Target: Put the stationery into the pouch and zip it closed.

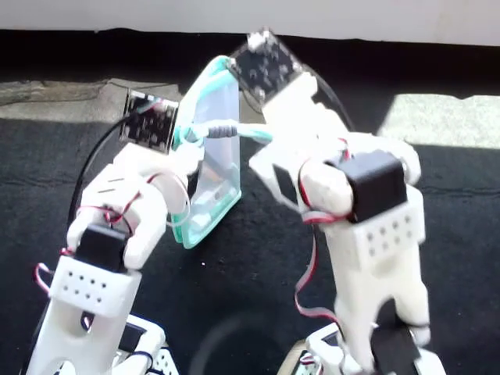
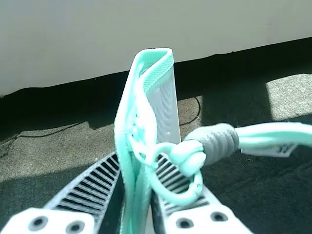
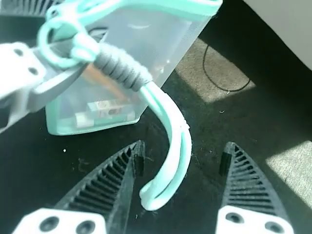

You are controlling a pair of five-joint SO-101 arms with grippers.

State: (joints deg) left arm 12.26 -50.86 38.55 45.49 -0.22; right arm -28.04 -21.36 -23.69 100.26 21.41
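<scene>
The pouch (image 1: 216, 168) is translucent with teal trim and stands on end on the black mat. My left gripper (image 1: 186, 141) is shut on its teal zipper edge (image 2: 139, 122) near the top. A teal pull cord (image 1: 250, 133) with a grey wrapped knot (image 2: 217, 140) runs from the zipper ring toward my right gripper (image 1: 266, 148). That gripper (image 3: 180, 158) is open, and the cord's looped end (image 3: 170, 161) hangs between its fingers without being pinched. Stationery (image 3: 105, 111) lies inside the pouch at its bottom.
A black mat (image 1: 258, 258) covers the table, with sunlit grey floor (image 1: 445, 117) and a white wall (image 2: 97, 34) behind. A thin black cable (image 3: 224, 73) lies on the floor beyond the pouch. The two arms stand close together over the pouch.
</scene>
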